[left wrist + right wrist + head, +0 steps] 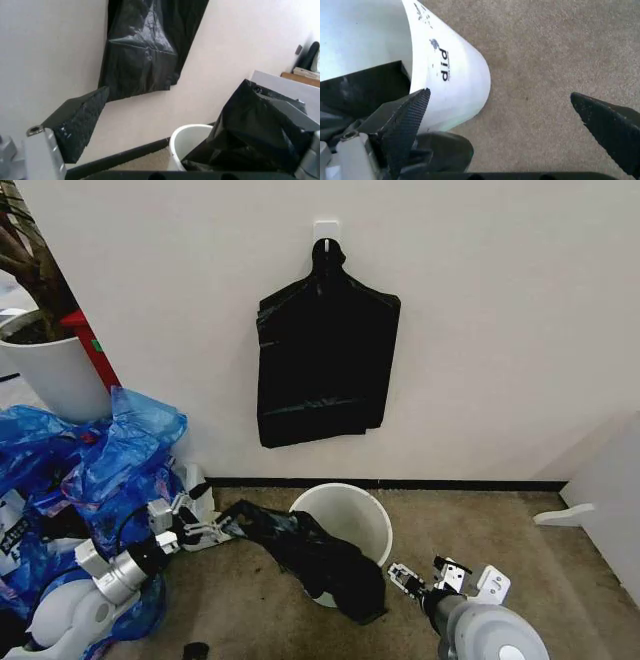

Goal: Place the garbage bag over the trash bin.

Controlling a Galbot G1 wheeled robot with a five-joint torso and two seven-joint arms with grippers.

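Observation:
The cream-white trash bin [355, 518] stands on the carpet by the wall. The glossy black garbage bag [315, 560] lies crumpled over the bin's front rim and spills down to the floor. My left gripper [210, 515] is at the bag's left end. In the left wrist view my left gripper [175, 90] is open, and the garbage bag [250, 138] hangs over one finger, with the trash bin [187, 144] behind. My right gripper [405, 580] is open low at the bin's right side, near the bag's lower corner. The right wrist view has my right gripper [499, 95] beside the trash bin's [455, 82] outer wall.
A flat black bundle [325, 360] hangs from a wall hook above the bin. Blue plastic bags [100, 470] pile up at the left, below a large white plant pot [50, 375]. A white cabinet foot [565, 515] sits at the right. Bare carpet [480, 530] stretches right of the bin.

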